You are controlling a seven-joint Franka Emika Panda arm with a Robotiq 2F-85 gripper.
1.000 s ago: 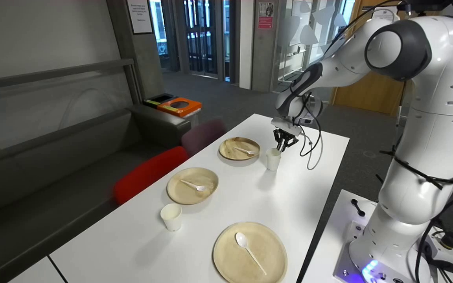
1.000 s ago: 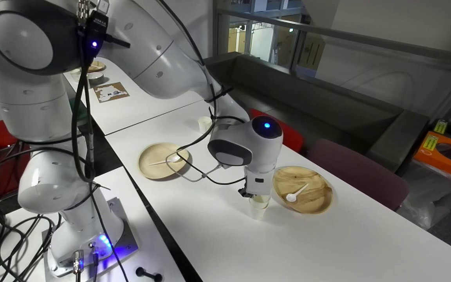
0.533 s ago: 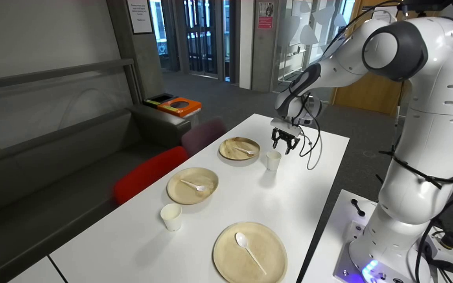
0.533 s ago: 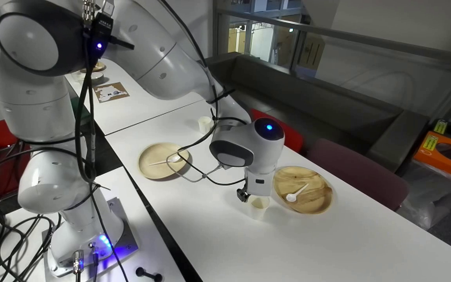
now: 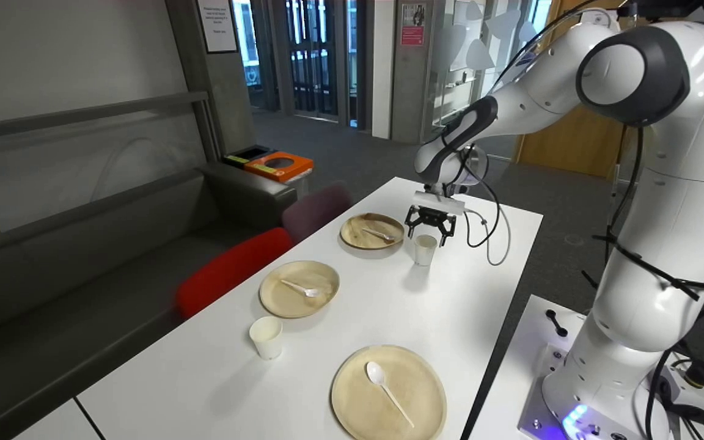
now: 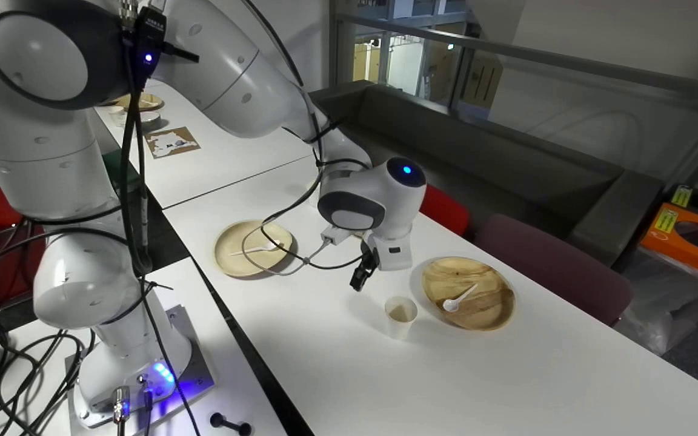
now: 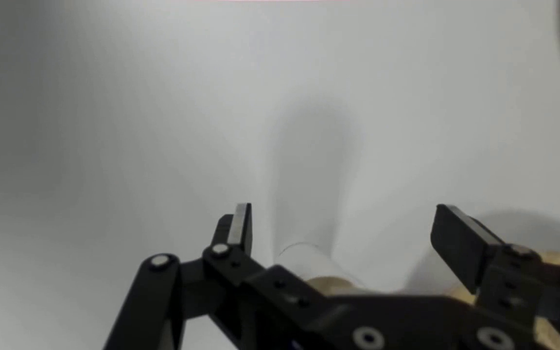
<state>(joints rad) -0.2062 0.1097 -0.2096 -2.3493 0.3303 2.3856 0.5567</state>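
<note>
We see the end effector [image 7: 342, 214] has just spread wide, empty, and backed off the white cup [image 6: 398, 327], upright on the worktop [image 6: 506, 375] beside a wood-grain plate [image 6: 476, 312]; cup release looks done.

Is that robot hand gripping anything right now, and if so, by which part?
Nothing is held: the gripper stands open, with nothing between its fingers. The nearest cup stands upright on the table, free of any grip.
</note>
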